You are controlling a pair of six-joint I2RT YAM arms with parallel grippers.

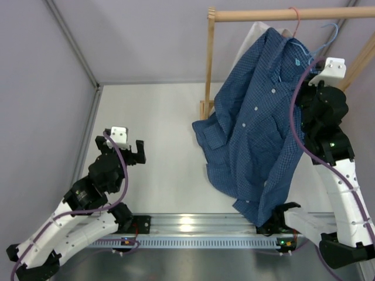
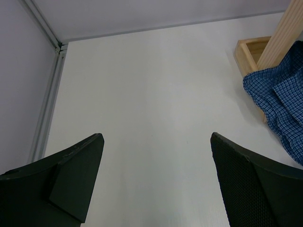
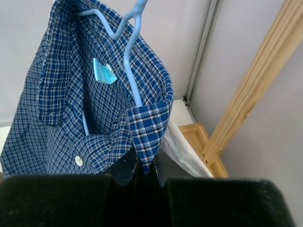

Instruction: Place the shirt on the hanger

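Shirt (image 1: 258,134) hangs from up beside the wooden rail (image 1: 275,14), its lower folds trailing onto the table (image 1: 164,117). The right gripper (image 3: 144,171) pinches tight on the collar edge, and the light blue hanger (image 3: 129,56) runs inside the collar. The left gripper (image 2: 156,142) hovers over the table, fingers spread wide, holding nothing.

The top camera looks down on everything; both wrist cameras, much nearer, also catch the shirt (image 1: 258,129).
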